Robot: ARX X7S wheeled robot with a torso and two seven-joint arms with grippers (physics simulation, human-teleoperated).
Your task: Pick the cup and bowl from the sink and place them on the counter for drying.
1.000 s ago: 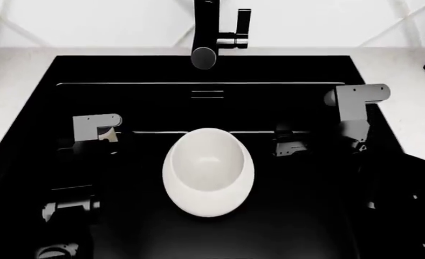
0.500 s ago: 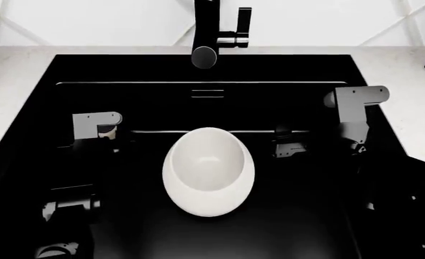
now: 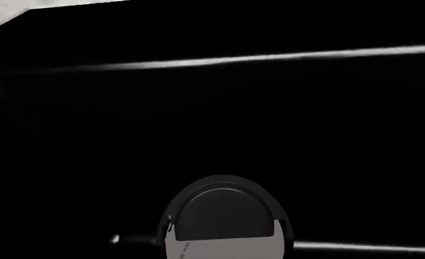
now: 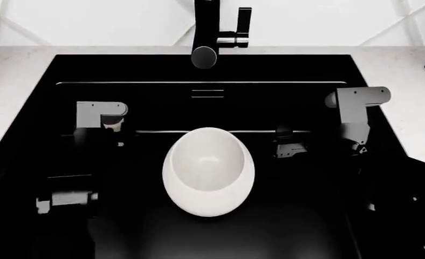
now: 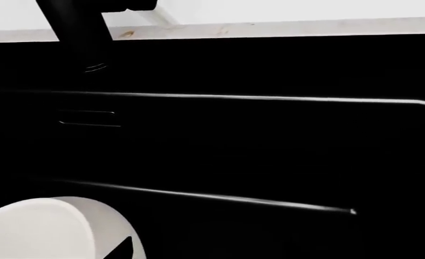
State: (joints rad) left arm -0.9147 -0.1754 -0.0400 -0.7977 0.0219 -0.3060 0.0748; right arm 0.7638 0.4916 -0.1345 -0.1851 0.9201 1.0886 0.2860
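At frame left of the head view, the left gripper sits inside the sink; its jaw state cannot be determined. The cup shows its dark top in the left wrist view. At centre, the bowl rests mouth-up, long axis running top to bottom. Above it stands the faucet. At right, the right gripper is beside the bowl; its jaw state cannot be determined. The counter borders the basin.

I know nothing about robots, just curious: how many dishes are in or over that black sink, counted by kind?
bowl: 1
cup: 1
Total: 2
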